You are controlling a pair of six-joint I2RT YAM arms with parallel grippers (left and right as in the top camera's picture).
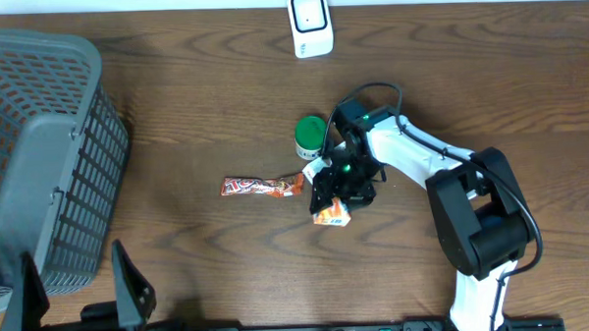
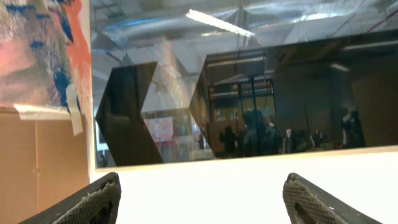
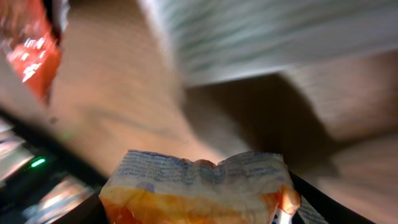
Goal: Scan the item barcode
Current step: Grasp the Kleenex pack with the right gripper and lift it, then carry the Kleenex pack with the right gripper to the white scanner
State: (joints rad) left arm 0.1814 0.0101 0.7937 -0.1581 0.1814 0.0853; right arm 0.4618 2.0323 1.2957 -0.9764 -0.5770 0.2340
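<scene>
An orange and white snack packet point(image 3: 198, 180) fills the gap between the dark fingers of my right gripper point(image 3: 199, 202), which is part open around it; small print shows on its crimped top edge, but no barcode. Overhead, the right gripper point(image 1: 337, 195) hovers at mid-table with the packet point(image 1: 332, 216) poking out toward the front. A white scanner point(image 1: 310, 24) stands at the far edge. My left gripper point(image 2: 202, 199) is open and holds nothing, facing the room above the table; overhead the left gripper point(image 1: 83, 291) sits at the front left.
A grey mesh basket point(image 1: 39, 165) takes up the left side. A green-lidded can point(image 1: 310, 135) stands just behind the right gripper. A red candy wrapper point(image 1: 261, 186) lies to its left, and shows in the right wrist view's corner as the red wrapper point(image 3: 31, 56).
</scene>
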